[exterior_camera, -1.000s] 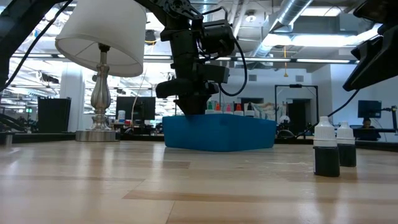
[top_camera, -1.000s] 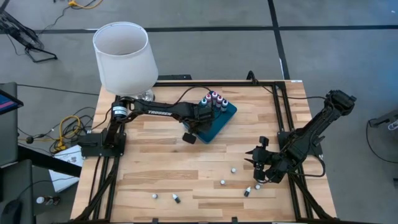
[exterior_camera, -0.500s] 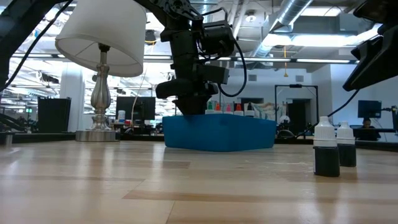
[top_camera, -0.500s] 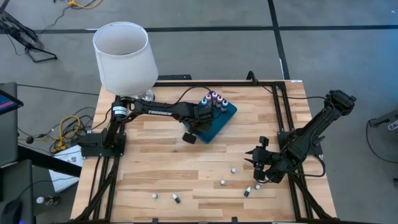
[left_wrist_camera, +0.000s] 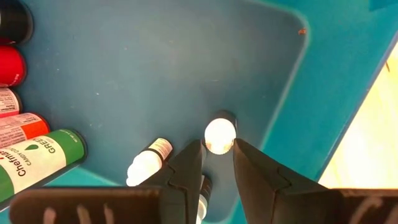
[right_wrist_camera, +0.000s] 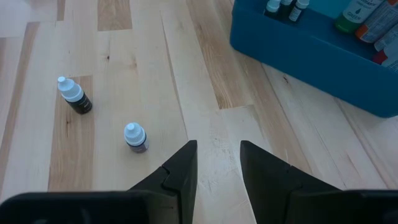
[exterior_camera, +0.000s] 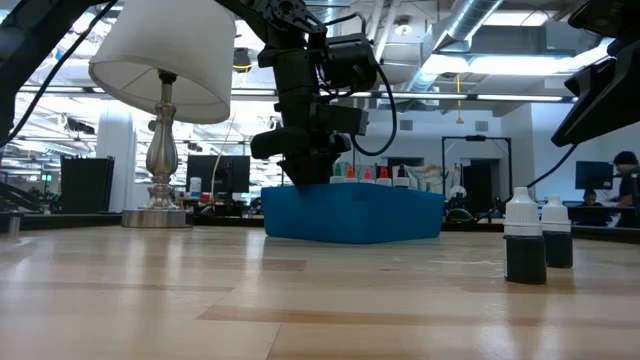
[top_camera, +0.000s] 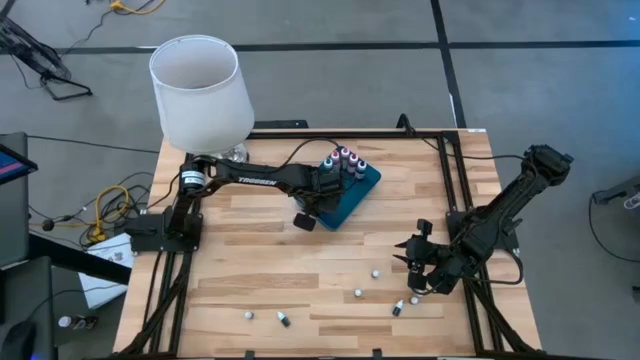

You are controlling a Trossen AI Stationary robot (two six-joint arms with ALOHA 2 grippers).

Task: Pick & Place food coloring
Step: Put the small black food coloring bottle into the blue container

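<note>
Tiny white-capped food coloring bottles (top_camera: pixel 357 293) scattered on the wood, others standing inside the teal tray (top_camera: pixel 362 186)

You've got a teal tray (top_camera: pixel 352 196) on a light wood-grain table (top_camera: pixel 260 270), a white lampshade (top_camera: pixel 199 88), dark arms. Food coloring bottles (right_wrist_camera: pixel 134 137) are dark with white caps; in the tray, 1 green-labelled bottle (left_wrist_camera: pixel 38 163), some red (left_wrist_camera: pixel 11 66).

You can read only a few words here. On the green bottle (left_wrist_camera: pixel 38 163) standing in the teal tray (left_wrist_camera: pixel 186 56), the label says "GREEN", and beside it a word starts with "Chefma"; the rest is cut off. On the left arm (top_camera: pixel 258 181) you see white letters, probably "TROSSEN", but too small to be sure.
</note>
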